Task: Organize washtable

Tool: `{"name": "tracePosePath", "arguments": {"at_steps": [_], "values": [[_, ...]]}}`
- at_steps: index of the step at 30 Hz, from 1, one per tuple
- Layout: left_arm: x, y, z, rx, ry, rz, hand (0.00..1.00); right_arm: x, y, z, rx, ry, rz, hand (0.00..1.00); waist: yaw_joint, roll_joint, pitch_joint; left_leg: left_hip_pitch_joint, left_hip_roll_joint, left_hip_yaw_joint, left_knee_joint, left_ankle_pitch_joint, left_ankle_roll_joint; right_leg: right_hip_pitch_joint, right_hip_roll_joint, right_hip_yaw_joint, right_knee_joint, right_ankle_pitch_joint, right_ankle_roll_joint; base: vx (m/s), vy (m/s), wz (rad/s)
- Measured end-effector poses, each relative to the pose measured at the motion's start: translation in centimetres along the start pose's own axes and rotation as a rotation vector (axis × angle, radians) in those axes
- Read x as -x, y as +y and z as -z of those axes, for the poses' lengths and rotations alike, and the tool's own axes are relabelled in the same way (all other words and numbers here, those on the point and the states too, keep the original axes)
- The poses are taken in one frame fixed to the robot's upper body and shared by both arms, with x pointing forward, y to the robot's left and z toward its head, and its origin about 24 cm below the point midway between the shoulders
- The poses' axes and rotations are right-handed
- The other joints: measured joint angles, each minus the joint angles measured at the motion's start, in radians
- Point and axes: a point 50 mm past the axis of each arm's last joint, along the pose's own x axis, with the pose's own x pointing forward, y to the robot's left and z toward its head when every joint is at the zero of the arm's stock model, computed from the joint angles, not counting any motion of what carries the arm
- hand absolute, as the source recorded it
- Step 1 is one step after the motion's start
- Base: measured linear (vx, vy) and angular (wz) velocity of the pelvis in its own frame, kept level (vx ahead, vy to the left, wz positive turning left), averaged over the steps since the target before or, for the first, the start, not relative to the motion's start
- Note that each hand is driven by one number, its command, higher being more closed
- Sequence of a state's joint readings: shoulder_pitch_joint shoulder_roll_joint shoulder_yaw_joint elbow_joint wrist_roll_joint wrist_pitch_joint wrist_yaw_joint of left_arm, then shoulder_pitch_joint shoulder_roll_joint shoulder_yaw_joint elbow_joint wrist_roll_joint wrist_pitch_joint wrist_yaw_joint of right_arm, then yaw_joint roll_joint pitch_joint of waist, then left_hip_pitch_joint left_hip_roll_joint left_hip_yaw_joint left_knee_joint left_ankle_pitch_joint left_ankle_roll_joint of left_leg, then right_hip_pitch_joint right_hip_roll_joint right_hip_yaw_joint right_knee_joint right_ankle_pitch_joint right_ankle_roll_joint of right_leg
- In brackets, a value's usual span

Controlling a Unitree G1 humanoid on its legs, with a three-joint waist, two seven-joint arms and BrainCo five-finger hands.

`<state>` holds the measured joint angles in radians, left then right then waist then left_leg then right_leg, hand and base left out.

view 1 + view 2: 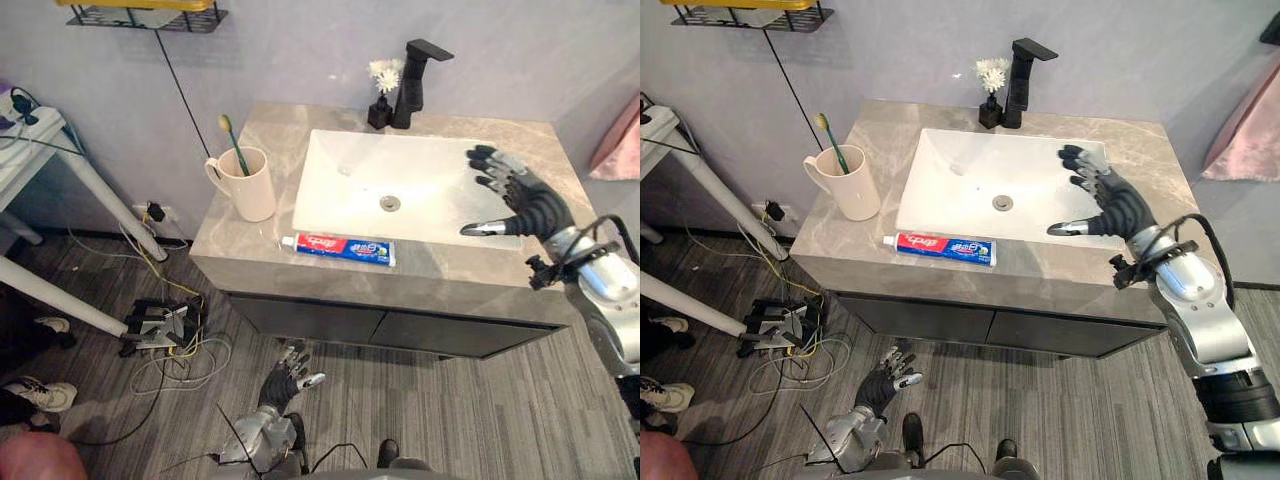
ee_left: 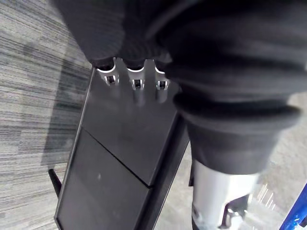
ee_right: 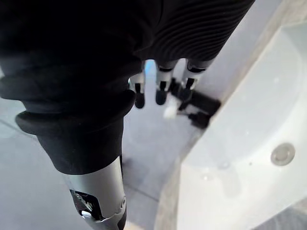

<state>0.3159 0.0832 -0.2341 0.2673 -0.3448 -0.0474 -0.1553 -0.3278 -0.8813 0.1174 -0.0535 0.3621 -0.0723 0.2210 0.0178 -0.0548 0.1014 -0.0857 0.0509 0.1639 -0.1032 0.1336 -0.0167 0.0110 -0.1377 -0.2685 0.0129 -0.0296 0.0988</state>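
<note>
"Left eye view first. Where is the toothpaste (image 1: pixel 338 249)?"

"It lies flat just in front of the sink (image 1: pixel 350 165). Its long side runs along the sink's front edge."

"And the right hand (image 1: pixel 528 205)?"

"It is up over the sink's right side. Its fingers are spread wide and it holds nothing. The toothpaste is to its left, by the front of the sink."

"What about the left hand (image 1: pixel 284 377)?"

"It hangs way down below the sink, in front of the dark cupboard (image 1: pixel 380 325). Its fingers are loose and empty too."

"So which hand is closer?"

"The right one, I think. It could reach across the sink's front and pinch the toothpaste across its thin side. The cup (image 1: pixel 245 185) with the toothbrush (image 1: pixel 236 150) stands at the sink's left side, so maybe the toothpaste belongs there."
</note>
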Motion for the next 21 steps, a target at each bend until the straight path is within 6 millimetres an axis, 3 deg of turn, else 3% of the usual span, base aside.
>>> {"name": "tracePosePath", "arguments": {"at_steps": [7,14,21], "values": [[0.2,0.2,0.1,-0.018,0.012,0.003,0.00,-1.1,1.0,0.4,0.119,0.045,-0.087,0.00,0.026,-0.021,0.000,-0.019,0.004,-0.025,0.000,0.009,-0.002,-0.004,0.005,-0.022,-0.004,0.005,-0.008,-0.02,0.004,0.10],[0.7,1.0,0.5,-0.035,0.032,-0.013,0.00,-1.1,1.1,0.7,0.203,0.072,-0.110,0.00,0.056,-0.063,-0.001,-0.044,0.012,-0.036,0.000,0.019,-0.007,-0.016,0.016,-0.035,-0.015,0.013,-0.017,-0.01,0.000,0.05],[0.8,1.3,0.5,-0.046,0.038,-0.018,0.00,-1.4,1.2,0.6,0.262,0.073,-0.136,0.00,0.058,-0.083,0.002,-0.060,0.011,-0.052,0.000,0.021,-0.006,-0.019,0.018,-0.055,-0.019,0.012,-0.017,0.02,0.002,0.08]]}}
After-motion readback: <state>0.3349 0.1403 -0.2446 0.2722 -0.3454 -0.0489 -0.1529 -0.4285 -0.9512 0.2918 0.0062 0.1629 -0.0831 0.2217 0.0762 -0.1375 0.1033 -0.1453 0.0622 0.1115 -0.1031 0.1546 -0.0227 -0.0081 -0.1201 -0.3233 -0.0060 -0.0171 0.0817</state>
